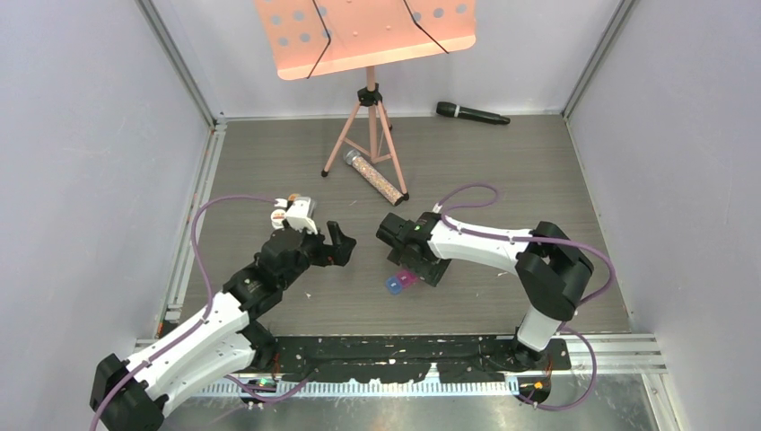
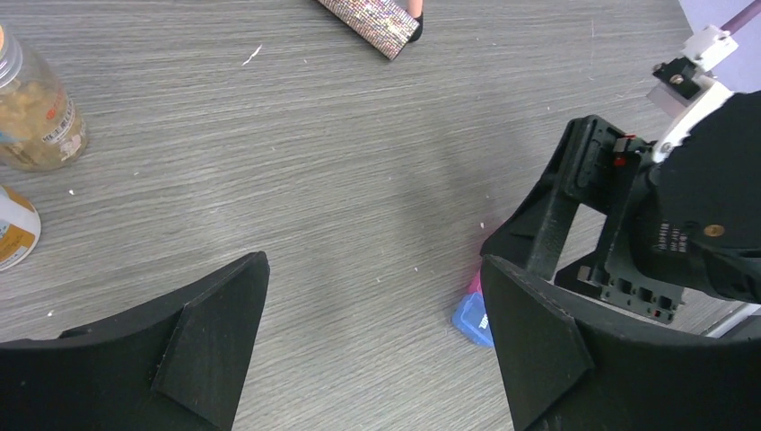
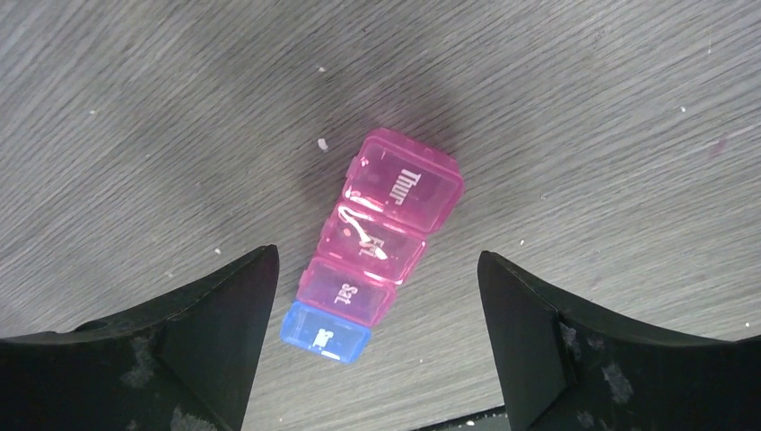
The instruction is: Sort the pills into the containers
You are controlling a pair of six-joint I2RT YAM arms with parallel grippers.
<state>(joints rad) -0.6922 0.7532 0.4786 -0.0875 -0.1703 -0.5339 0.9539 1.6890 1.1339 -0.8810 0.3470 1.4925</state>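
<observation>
The containers (image 3: pixel 381 242) are a strip of several joined lidded compartments lying flat on the table: pink ones marked Thur, Fri and Sat, and a blue one at the end. All the lids are down. My right gripper (image 3: pixel 377 254) hangs open just above the strip, one finger on either side and neither touching it. In the top view the strip (image 1: pixel 401 281) pokes out from under the right gripper (image 1: pixel 415 265). My left gripper (image 2: pixel 375 260) is open over bare table, with the strip's blue end (image 2: pixel 470 314) beside its right finger. No loose pills show.
A clear bottle of yellowish contents (image 2: pixel 36 108) and a white-and-orange bottle (image 2: pixel 13 229) stand at the left of the left wrist view. A tube of speckled beads (image 1: pixel 375 177) lies by the pink tripod stand (image 1: pixel 368 126). A black microphone (image 1: pixel 472 113) lies at the back.
</observation>
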